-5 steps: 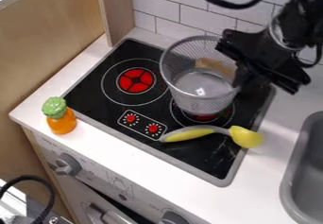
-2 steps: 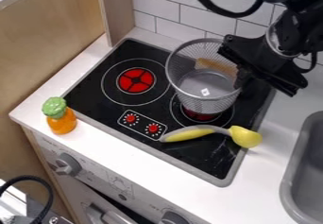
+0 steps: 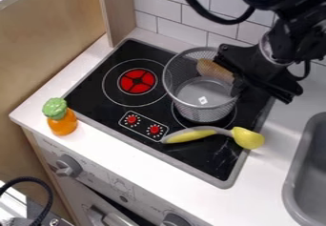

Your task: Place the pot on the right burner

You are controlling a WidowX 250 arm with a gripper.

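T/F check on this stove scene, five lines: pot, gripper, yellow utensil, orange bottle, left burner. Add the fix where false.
1. The mesh pot is over the left burner. False: it is over the right burner.
2. The gripper is at the right side of the pot, as the camera sees it. True.
3. The yellow-and-gray utensil lies inside the pot. False: it lies outside, on the near side of the pot.
4. The orange bottle is in the sink. False: it is on the white counter.
5. The left burner has a red center. True.
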